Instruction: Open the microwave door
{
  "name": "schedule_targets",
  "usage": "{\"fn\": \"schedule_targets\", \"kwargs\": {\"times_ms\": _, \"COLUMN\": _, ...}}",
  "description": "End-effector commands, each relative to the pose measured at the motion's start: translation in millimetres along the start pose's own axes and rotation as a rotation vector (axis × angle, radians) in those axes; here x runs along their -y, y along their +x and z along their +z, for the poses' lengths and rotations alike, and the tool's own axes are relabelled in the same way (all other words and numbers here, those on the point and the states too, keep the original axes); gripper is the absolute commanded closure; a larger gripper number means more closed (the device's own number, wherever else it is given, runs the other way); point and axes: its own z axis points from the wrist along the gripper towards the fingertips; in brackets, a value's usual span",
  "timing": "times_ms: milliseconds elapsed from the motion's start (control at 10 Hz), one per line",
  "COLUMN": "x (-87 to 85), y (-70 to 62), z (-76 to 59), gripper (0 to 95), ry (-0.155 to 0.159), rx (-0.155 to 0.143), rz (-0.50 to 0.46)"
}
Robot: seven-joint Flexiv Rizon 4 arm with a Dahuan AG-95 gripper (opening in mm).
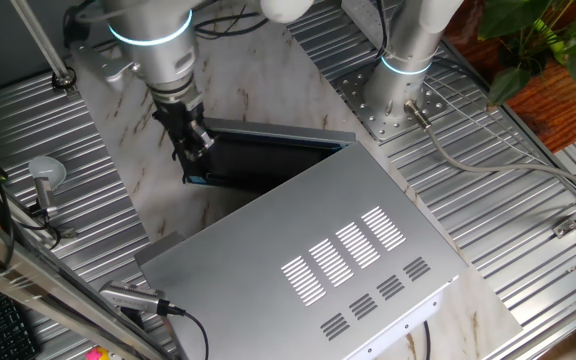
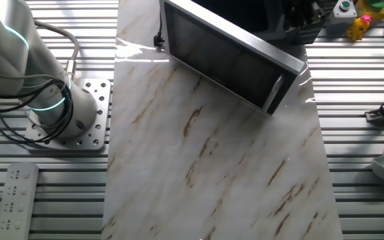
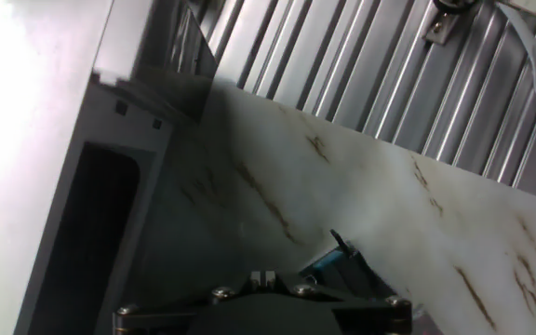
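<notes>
Microwave (image 1: pixel 308 265): large silver-grey box with rows of vent slots in the top panel, set at an angle on the marble-patterned board (image 2: pixel 212 167); power cord trailing off the near edge in one fixed view.
Microwave door (image 1: pixel 263 155): black glassy panel swung out from the front of the box, standing ajar; dark wedge-shaped gap visible between panel and box from above.
Door from the other side (image 2: pixel 229 57): dark face with silver frame, tilted across the upper part of the board.
Gripper (image 1: pixel 196 150): black, hanging down from the arm (image 1: pixel 158 45), right at the free end of the door, apparently touching its edge.
Gripper state: jaws closed, but cannot tell whether anything is clamped; fingers hidden in the hand view, too small and dark in the fixed view.
Hand view: open cavity of the microwave (image 3: pixel 87 233) on the left, marble board to the right, gripper body along the bottom edge, a small blue-and-black part just above it, possibly a fingertip.
Arm base (image 2: pixel 59 113): bolted to a plate on the ribbed metal table (image 2: pixel 372 193), beside the board.
Power strip (image 2: pixel 15 200): pale, lying on the table near the base.
</notes>
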Motion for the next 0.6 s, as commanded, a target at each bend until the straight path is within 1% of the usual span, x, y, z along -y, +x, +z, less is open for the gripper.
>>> {"fn": "schedule_targets", "kwargs": {"times_ms": 100, "x": -0.3, "y": 0.2, "z": 0.3, "gripper": 95.0, "ry": 0.004, "rx": -0.006, "rz": -0.015}}
{"fn": "schedule_targets", "kwargs": {"times_ms": 300, "x": -0.3, "y": 0.2, "z": 0.3, "gripper": 95.0, "ry": 0.003, "rx": -0.007, "rz": -0.024}}
{"fn": "schedule_targets", "kwargs": {"times_ms": 400, "x": -0.3, "y": 0.2, "z": 0.3, "gripper": 95.0, "ry": 0.003, "rx": -0.013, "rz": -0.032}}
{"fn": "schedule_targets", "kwargs": {"times_ms": 600, "x": -0.3, "y": 0.2, "z": 0.3, "gripper": 95.0, "ry": 0.010, "rx": -0.017, "rz": -0.035}}
